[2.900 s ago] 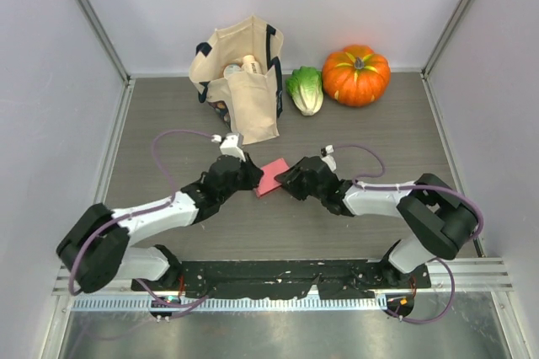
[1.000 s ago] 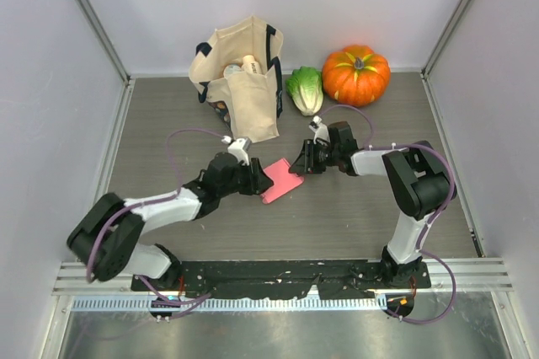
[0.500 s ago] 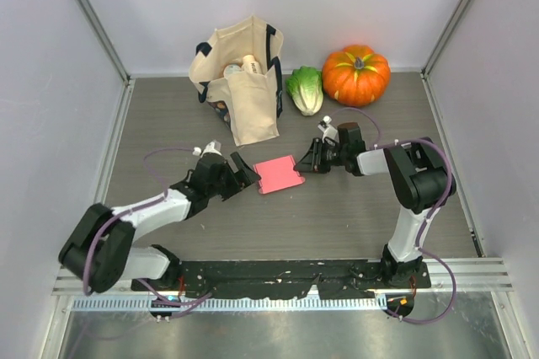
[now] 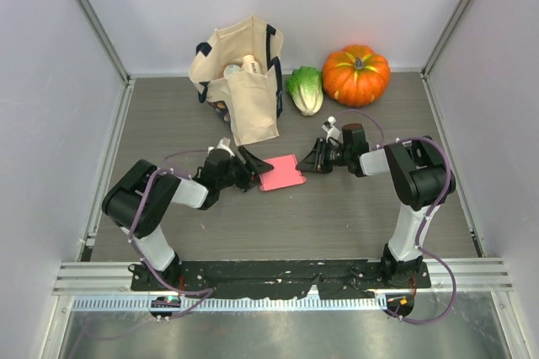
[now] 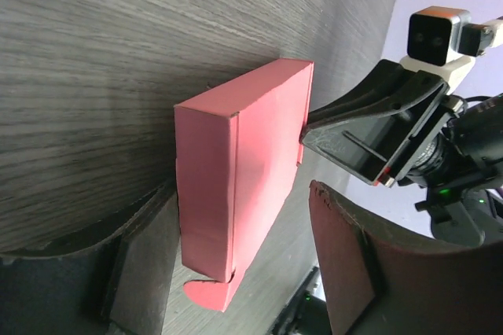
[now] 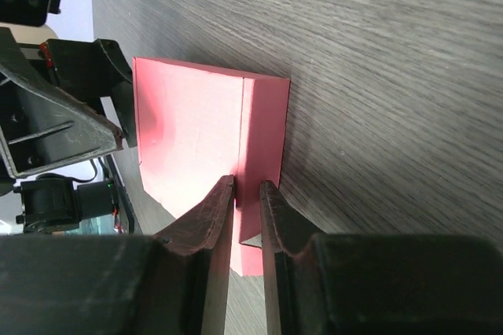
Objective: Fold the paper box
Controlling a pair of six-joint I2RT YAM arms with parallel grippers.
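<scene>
Centre frame, the pink paper box [image 4: 281, 173] lies on the table [image 4: 354, 207]; left gripper [image 5: 242, 193] jaws gape wide around it; right gripper [image 6: 245, 185] jaws pinch its edge

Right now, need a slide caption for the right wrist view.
Right gripper pinches the near edge of the pink paper box, which lies flat on the grey wood-grain table.

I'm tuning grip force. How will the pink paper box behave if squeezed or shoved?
The paper box looks like thin folded card, hollow, so it probably dents under a firm squeeze. Lying flat and slim, it likely slides on the table rather than tipping. The right pincer pinches only its thin edge, which may bend.
</scene>
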